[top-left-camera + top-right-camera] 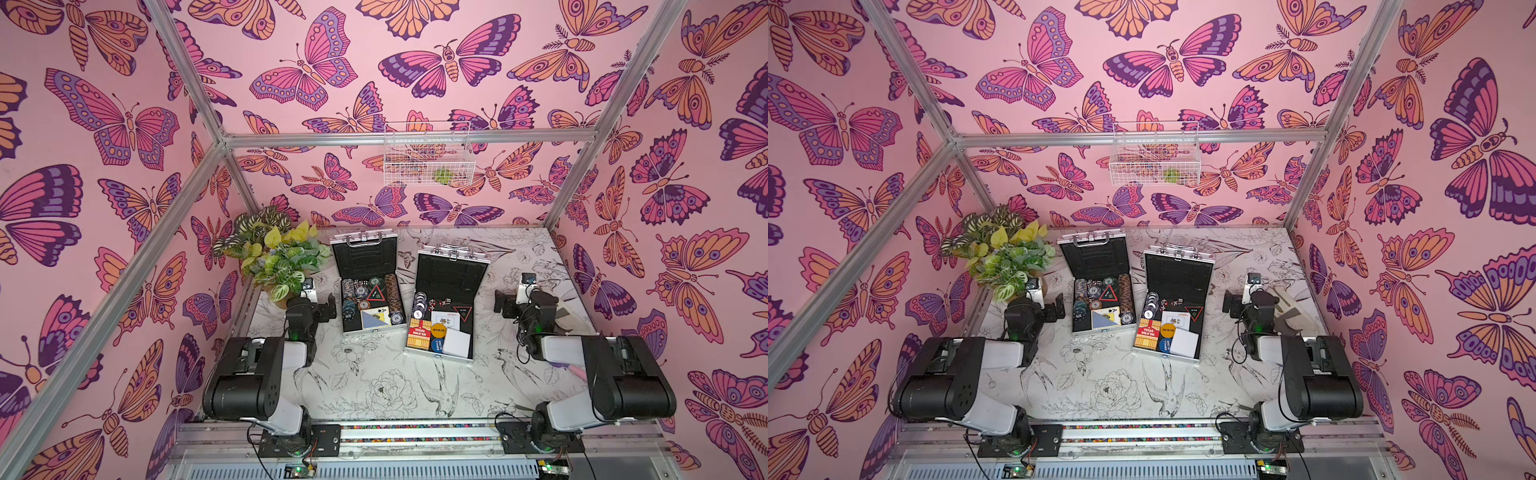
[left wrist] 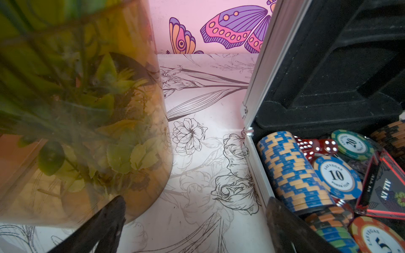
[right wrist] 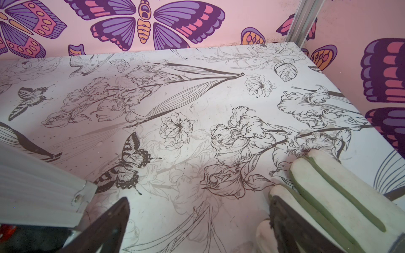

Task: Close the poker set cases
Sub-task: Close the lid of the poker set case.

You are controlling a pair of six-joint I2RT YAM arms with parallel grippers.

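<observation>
We find nothing closed yet: the left case (image 1: 368, 291) and the right case (image 1: 449, 316) sit side by side on the surface (image 1: 374, 374), lids (image 1: 365, 257) raised, while our left jaws and right jaws stand wide and empty beside them, so both lids remain to lower.

I get both top views from high over the near edge, looking down and forward across the whole table (image 1: 374, 386) to the back wall (image 1: 361, 183); they overlap almost wholly. My left wrist camera sits low and close between pot (image 2: 98, 153) and left case (image 2: 328, 87), facing that wall. My right wrist camera looks low across the table to the far corner.
</observation>
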